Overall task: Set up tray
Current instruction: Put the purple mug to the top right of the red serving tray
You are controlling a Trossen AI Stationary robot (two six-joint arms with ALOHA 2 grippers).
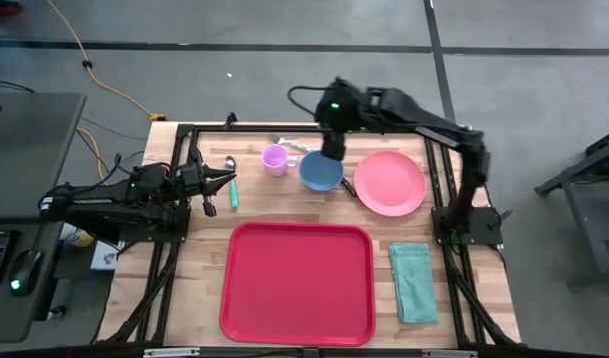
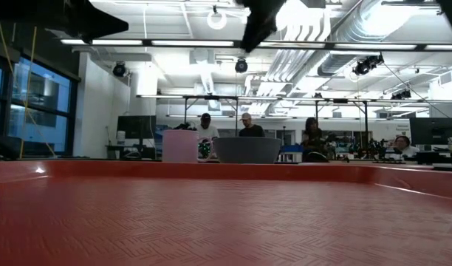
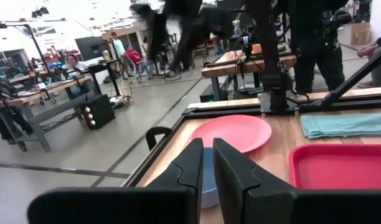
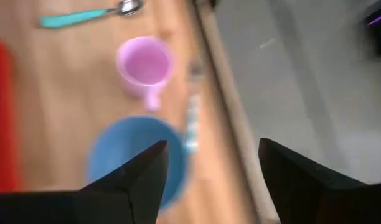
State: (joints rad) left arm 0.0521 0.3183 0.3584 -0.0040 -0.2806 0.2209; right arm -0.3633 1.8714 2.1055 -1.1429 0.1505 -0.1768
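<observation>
The red tray point(image 1: 297, 283) lies flat on the near middle of the table and fills the low view's foreground point(image 2: 226, 214). Beyond it, near the far edge, stand a pink cup point(image 1: 275, 159), a blue bowl point(image 1: 320, 172) and a salmon-pink plate point(image 1: 390, 183). My right gripper point(image 1: 331, 149) hangs open above the bowl's far rim; in its wrist view point(image 4: 212, 168) the bowl point(image 4: 131, 158) and cup point(image 4: 145, 65) lie below, apart from the fingers. My left gripper point(image 1: 225, 181) waits slightly open at the table's left, by a teal-handled spoon point(image 1: 233, 194).
A folded teal cloth point(image 1: 414, 281) lies right of the tray. A second teal-handled utensil point(image 1: 295, 146) rests by the far edge, between cup and bowl. Black frame rails run along the left, far and right edges. People sit at desks in the room behind.
</observation>
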